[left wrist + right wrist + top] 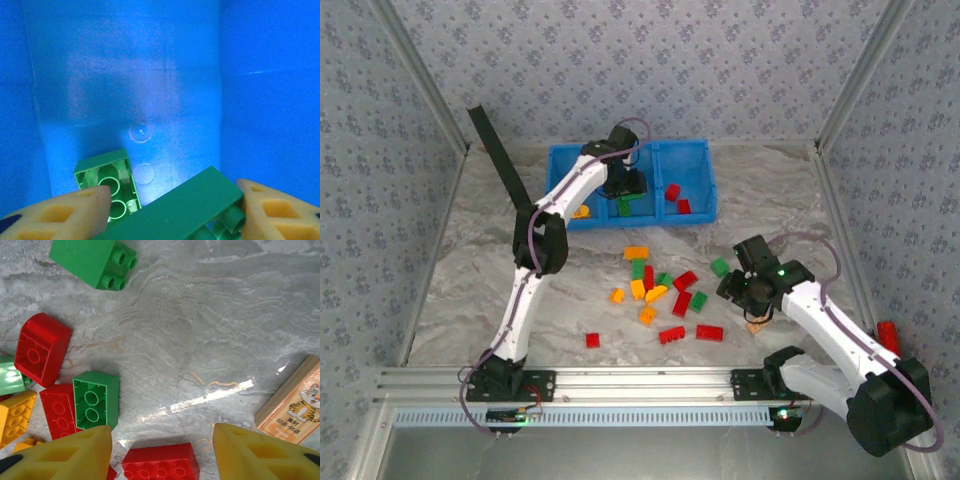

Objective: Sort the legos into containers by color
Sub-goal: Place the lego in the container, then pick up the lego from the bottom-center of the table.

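**A:** Marbled grey surface (pixel 470 290), papered walls round it. Nearest the bases, the right gripper (pixel 162 440) hangs over the loose legos (pixel 655 290). Its fingers (pixel 70 455) are partly open with nothing between them. A red brick (pixel 160 462) lies flat just below the gap. A tan tile (pixel 295 402) sits off to one side.

**B:** How would that brick handle?

**A:** By the look of it: light, rigid, glossy plastic. It won't crush but it might skate. Best taken across its two long flat walls, not over the studs. A green neighbour (pixel 95 400) lies near, so there's little room to spare.

**B:** Farther out?

**A:** Blue containers (pixel 560 160) at the far edge. The left gripper (pixel 174 192) is down in the middle compartment, clamped on a green brick (pixel 190 205) held tilted. Another green piece (pixel 107 180) lies hollow side up on the bin floor. Whether the two touch I can't tell, as the view is too tight.
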Controlling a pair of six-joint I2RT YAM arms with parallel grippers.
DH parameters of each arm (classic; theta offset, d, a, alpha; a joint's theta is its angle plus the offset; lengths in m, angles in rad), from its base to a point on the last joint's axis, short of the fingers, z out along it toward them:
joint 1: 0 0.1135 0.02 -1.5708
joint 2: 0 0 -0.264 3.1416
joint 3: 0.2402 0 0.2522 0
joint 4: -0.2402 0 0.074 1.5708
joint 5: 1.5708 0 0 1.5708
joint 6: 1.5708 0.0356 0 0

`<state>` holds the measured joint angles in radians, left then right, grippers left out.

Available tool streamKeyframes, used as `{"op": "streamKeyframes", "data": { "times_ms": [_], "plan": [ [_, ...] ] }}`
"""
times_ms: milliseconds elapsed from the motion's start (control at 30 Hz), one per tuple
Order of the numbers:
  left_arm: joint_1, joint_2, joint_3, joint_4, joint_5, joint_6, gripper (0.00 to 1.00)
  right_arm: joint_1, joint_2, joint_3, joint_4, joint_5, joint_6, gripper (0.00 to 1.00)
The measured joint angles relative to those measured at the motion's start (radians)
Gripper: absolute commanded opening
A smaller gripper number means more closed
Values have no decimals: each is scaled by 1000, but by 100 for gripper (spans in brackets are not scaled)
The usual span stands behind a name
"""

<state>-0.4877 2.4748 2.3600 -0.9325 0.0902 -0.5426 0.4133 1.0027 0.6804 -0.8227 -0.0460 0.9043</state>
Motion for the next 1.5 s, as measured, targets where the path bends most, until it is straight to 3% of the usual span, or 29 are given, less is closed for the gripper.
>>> {"op": "streamKeyframes", "data": {
  "times_ms": [133,267,867,967,1233,1500],
  "plan": [
    [0,0,0,0,0,0,40,13,13,-10,24,-13,12,58],
    [0,0,0,0,0,0,57,18,16,-11,32,-19,18,58],
    [0,0,0,0,18,-4,74,44,42,-13,90,-49,27,59],
    [0,0,0,1,23,-2,80,55,49,-18,100,-54,31,59],
    [0,-6,0,-8,21,3,80,95,54,-30,108,-72,35,59],
    [2,-41,-7,-41,29,4,80,198,54,-97,105,-107,51,77]
  ]
}}
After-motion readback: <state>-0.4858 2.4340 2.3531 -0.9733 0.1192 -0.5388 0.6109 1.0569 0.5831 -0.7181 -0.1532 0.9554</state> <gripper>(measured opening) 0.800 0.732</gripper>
